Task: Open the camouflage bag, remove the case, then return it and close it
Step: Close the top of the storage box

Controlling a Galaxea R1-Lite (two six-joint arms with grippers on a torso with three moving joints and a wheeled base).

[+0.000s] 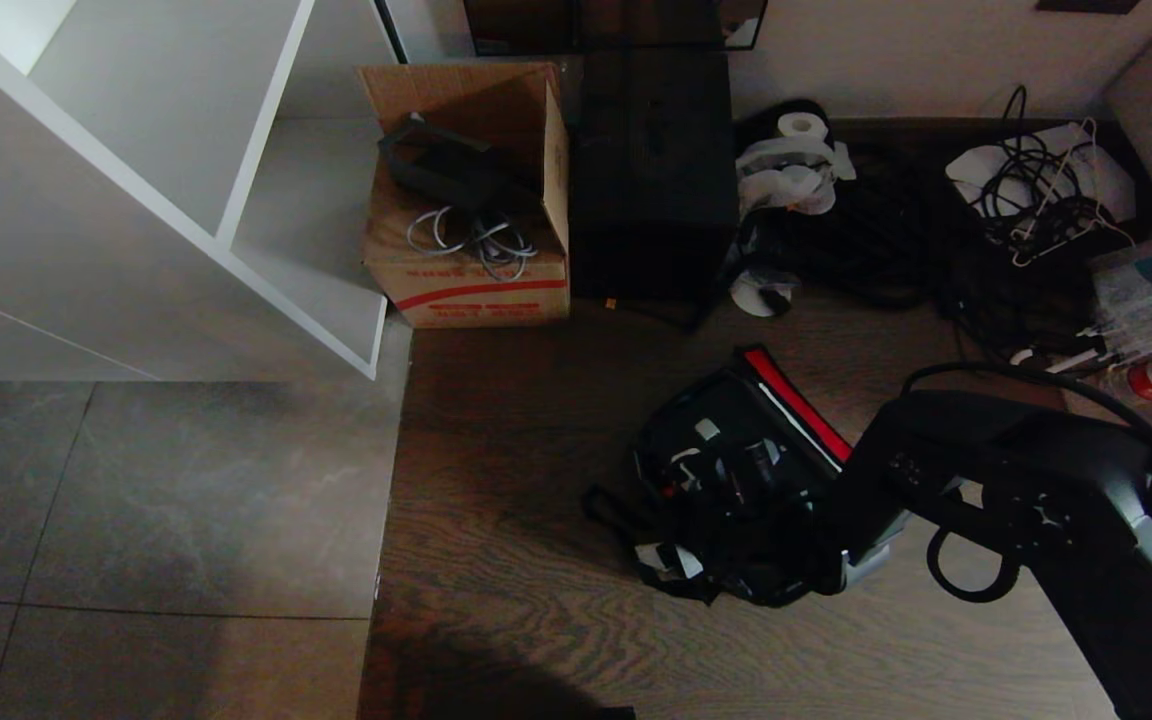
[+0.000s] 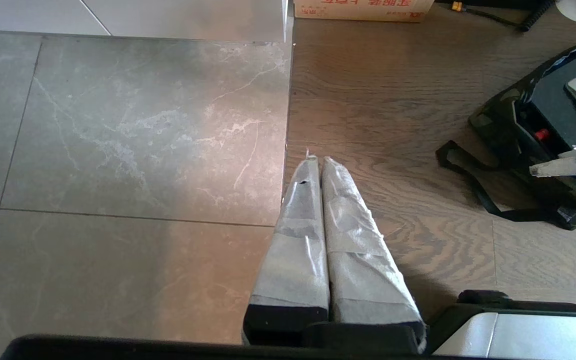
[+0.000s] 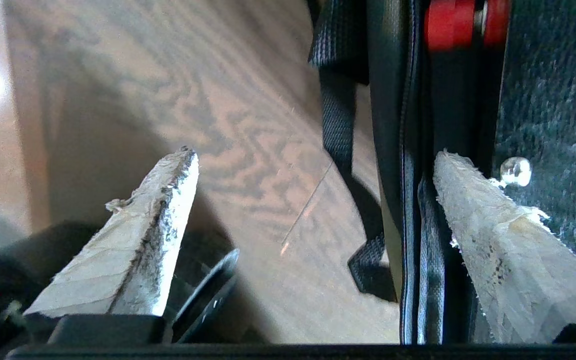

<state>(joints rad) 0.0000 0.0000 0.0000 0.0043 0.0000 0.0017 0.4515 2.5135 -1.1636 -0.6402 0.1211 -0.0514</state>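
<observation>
While the cardboard box (image 1: 471,200) stands well apart, the right hand (image 3: 313,200) gapes, seemingly straddling the camouflage bag (image 1: 736,480) edge.

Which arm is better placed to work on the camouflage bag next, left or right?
Right. The right gripper is open at the camouflage bag, one finger by its zipped edge; the left gripper is shut, over bare floor beside it.

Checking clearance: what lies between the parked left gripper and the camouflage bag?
Bare wood floor in the left wrist view; only the camouflage bag's strap trails toward the left gripper.
</observation>
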